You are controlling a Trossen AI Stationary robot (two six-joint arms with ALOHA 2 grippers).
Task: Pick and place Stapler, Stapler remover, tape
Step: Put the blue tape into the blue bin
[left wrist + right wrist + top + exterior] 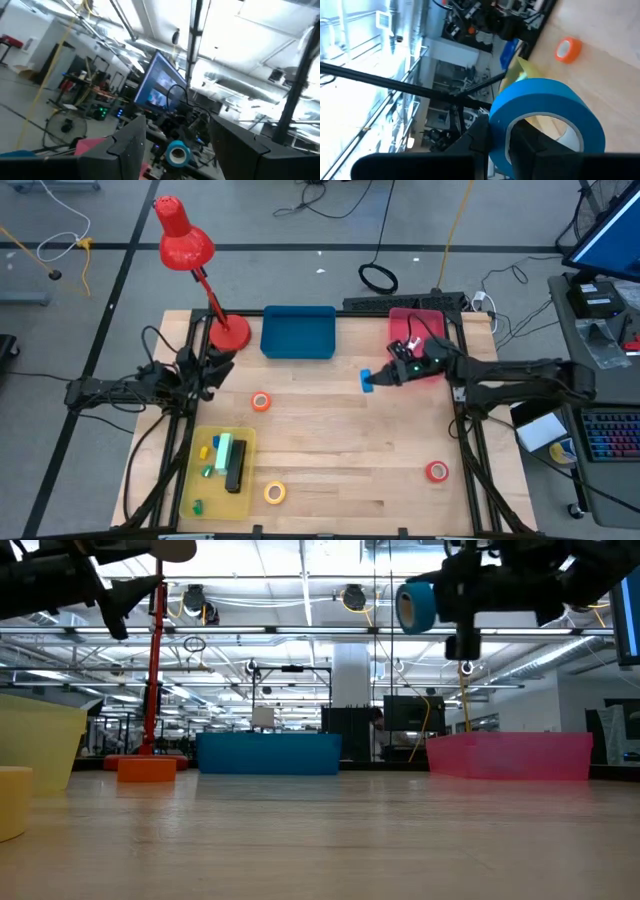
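My right gripper (385,376) hangs high over the table's middle right, in front of the pink tray (415,330), shut on a blue tape roll (366,380) (415,605). Three more tape rolls lie flat on the wood: orange (261,402), yellow (274,493) and red (437,471). The black stapler (235,465) lies in the yellow tray (200,485), beside a pale green piece (222,450) that I take for the stapler remover. My left gripper (177,130) is open and holds nothing; it is raised at the table's left edge (205,370). My right gripper pinches the blue roll's wall (500,125) with one finger (527,147) inside the ring and the other (472,142) outside. The fingers come about level from the table's right. The roll stands on edge, lifted well clear of the table.
A blue tray (298,332) stands at the far middle, and a red desk lamp (185,245) on its base (228,333) at the far left. Small coloured bits lie in the yellow tray. Bare wood stretches across the middle and the near right.
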